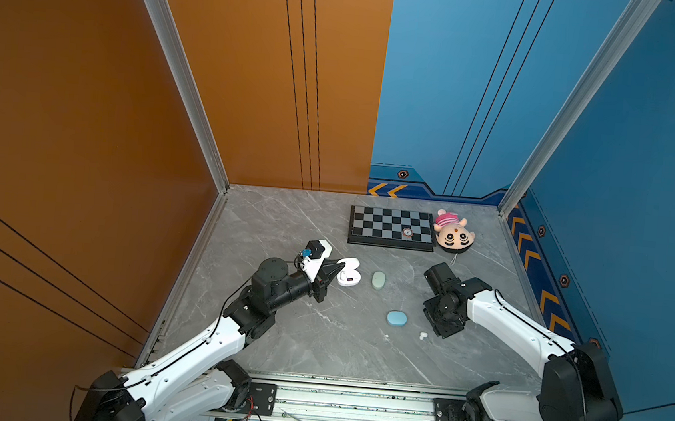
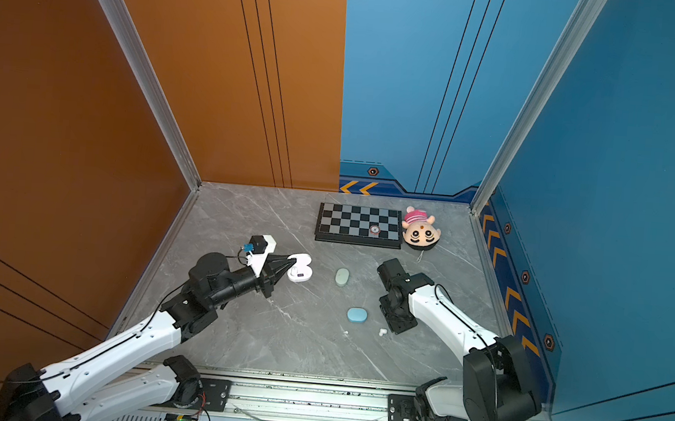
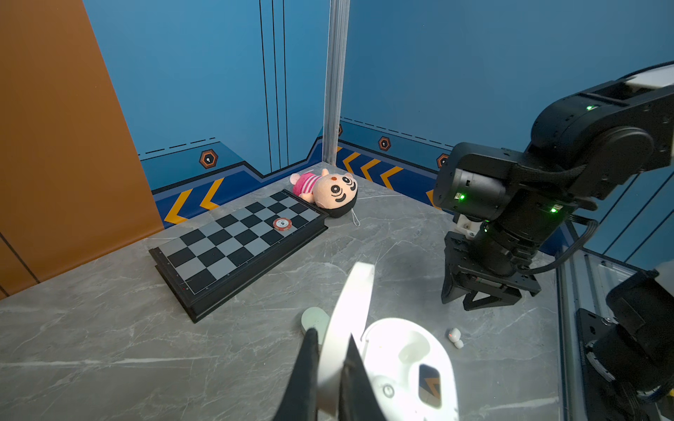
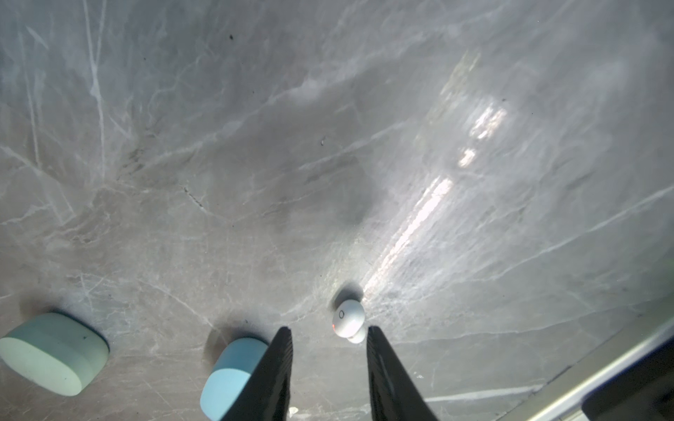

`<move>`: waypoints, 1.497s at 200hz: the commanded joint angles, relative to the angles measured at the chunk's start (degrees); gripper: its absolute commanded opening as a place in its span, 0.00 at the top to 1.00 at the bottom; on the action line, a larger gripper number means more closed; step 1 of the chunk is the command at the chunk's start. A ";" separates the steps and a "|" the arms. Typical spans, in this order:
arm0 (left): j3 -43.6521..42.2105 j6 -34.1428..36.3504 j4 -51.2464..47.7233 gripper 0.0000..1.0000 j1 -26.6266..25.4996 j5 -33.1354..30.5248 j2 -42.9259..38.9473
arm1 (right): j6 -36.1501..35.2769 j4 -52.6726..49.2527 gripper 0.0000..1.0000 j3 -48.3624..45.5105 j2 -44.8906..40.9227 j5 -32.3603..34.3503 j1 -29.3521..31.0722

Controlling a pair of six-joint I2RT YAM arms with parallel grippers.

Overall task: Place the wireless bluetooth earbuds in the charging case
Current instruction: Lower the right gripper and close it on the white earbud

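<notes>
Pickup step, we judge. Left gripper (image 3: pixel 332 333) clamps charging case (image 3: pixel 408 350) lid (image 3: pixel 355 291); right gripper (image 4: pixel 328 328), jaws apart, empty, over 1 earbud (image 4: pixel 350 319): next lower, close.

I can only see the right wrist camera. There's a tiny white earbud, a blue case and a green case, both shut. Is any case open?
Observer: Yes. A white charging case hangs open well above the table, on the left arm's side.
Child: Is somebody holding it?
Observer: The left end effector is shut on its raised lid.
Child: Is there room inside?
Observer: In the left wrist view, one well looks empty.
</notes>
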 commanded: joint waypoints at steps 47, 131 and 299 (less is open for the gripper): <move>-1.36 0.41 1.42 1.00 -0.77 -0.52 -0.47 | 5.04 1.53 0.58 -0.90 3.92 1.11 3.06; -1.70 0.82 1.42 1.00 -0.69 -2.04 -1.39 | 8.70 1.65 0.54 -1.51 5.99 1.35 4.15; -1.89 0.70 1.43 1.00 0.71 -1.13 -2.66 | 7.33 5.96 0.71 -3.45 10.25 1.18 4.50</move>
